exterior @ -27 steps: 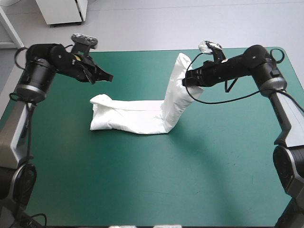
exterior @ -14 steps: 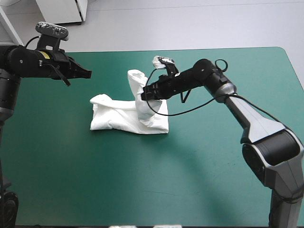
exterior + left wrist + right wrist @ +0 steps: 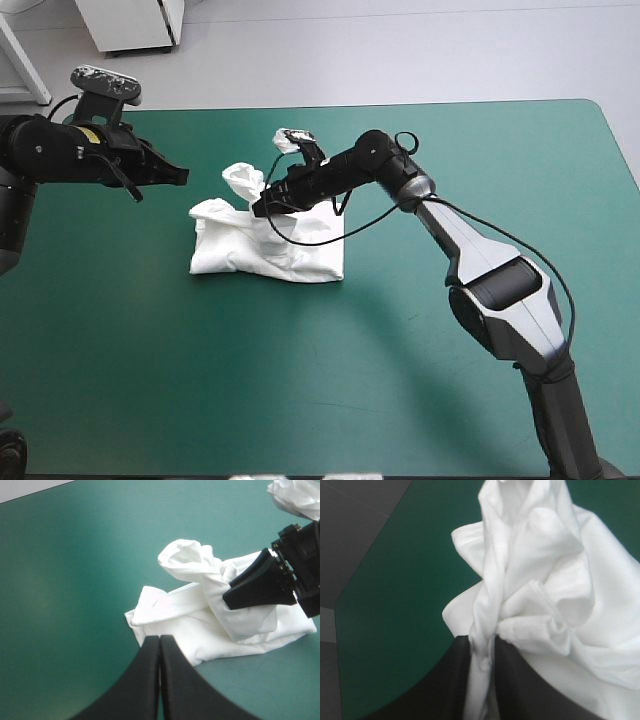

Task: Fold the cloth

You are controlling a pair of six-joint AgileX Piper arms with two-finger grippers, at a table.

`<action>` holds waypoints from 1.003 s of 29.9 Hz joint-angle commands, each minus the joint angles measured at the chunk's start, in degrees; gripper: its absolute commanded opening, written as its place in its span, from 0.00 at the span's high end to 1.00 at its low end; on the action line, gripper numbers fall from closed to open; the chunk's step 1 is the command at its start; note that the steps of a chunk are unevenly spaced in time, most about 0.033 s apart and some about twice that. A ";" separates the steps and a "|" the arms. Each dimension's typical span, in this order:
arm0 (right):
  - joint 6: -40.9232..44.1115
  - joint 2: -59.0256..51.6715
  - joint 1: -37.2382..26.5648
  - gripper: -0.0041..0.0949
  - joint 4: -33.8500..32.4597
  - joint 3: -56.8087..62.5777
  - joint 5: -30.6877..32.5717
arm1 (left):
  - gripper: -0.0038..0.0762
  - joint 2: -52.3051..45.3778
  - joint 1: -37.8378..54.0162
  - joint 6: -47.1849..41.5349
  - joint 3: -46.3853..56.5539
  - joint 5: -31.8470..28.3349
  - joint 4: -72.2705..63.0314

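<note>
On the teal-green cover [image 3: 300, 380], left of the table's middle, the T-shirt [image 3: 270, 258] lies as a long, partly folded white bundle; over its far side the right gripper [image 3: 262, 207] hangs, its black fingers pinching a bunched fold raised off the bundle; farther left, apart from the cloth and above the cover, the left gripper [image 3: 180, 175] hovers, fingers pressed together in one point.
</note>
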 commanded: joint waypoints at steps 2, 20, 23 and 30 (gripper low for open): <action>-0.86 -2.11 0.15 0.55 3.83 -5.82 2.53 | 0.96 -2.22 0.13 -0.51 -1.18 -3.32 0.25; 10.54 -10.07 -9.43 0.46 -20.35 -10.82 11.95 | 0.96 -11.14 0.02 -0.63 -0.59 -3.32 0.95; 10.63 -15.87 -12.94 0.46 -21.93 -4.10 11.95 | 0.96 -13.29 0.02 -0.63 -0.59 -3.91 0.95; 10.51 -30.28 -14.98 0.46 -27.98 18.14 9.91 | 0.96 -14.77 -0.11 -0.72 -0.59 -3.16 0.81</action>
